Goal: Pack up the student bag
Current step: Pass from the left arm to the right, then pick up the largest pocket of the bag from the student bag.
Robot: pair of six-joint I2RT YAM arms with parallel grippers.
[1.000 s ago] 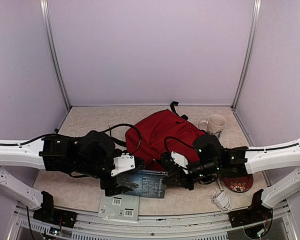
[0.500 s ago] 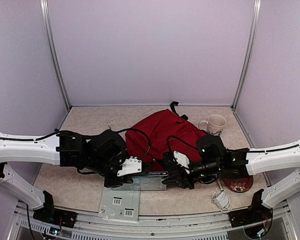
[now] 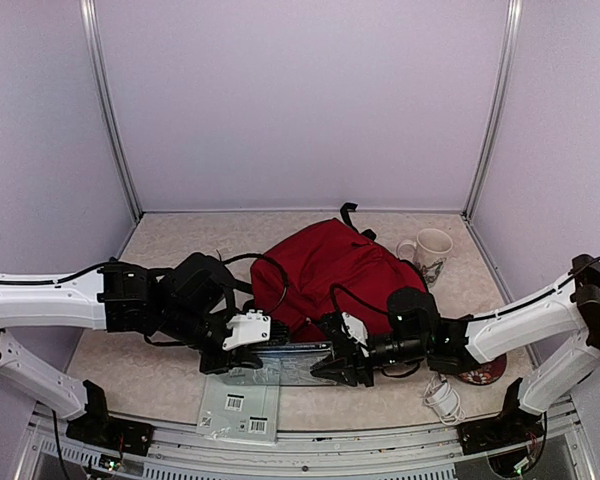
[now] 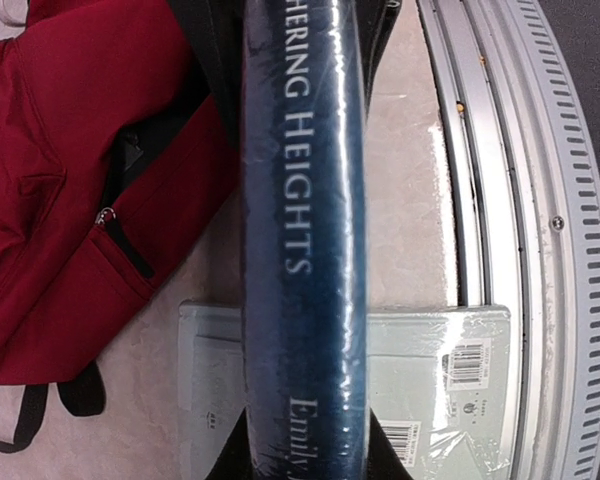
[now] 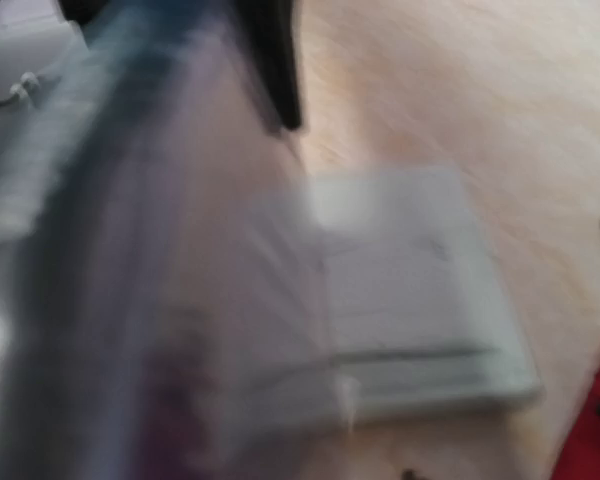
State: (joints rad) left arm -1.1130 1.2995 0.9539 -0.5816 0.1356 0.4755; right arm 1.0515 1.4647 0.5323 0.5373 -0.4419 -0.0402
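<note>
The student bag lies dark red at the table's middle, and its zip pocket shows in the left wrist view. In front of it a dark blue book is held on edge above the table. My left gripper is shut on the book's left end. In the left wrist view its spine runs up from between the fingers of the left gripper. My right gripper is at the book's right end. The right wrist view is blurred; the book fills its left side, and the jaws there are unclear.
A pale green wrapped book lies flat under the held one, near the front rail. A white mug stands right of the bag. A red round coaster and a white coiled cable lie near right.
My left gripper has closed on the blue book's left end. The book has tipped from a tilt to standing more upright. The right arm has shifted left and nearer.
</note>
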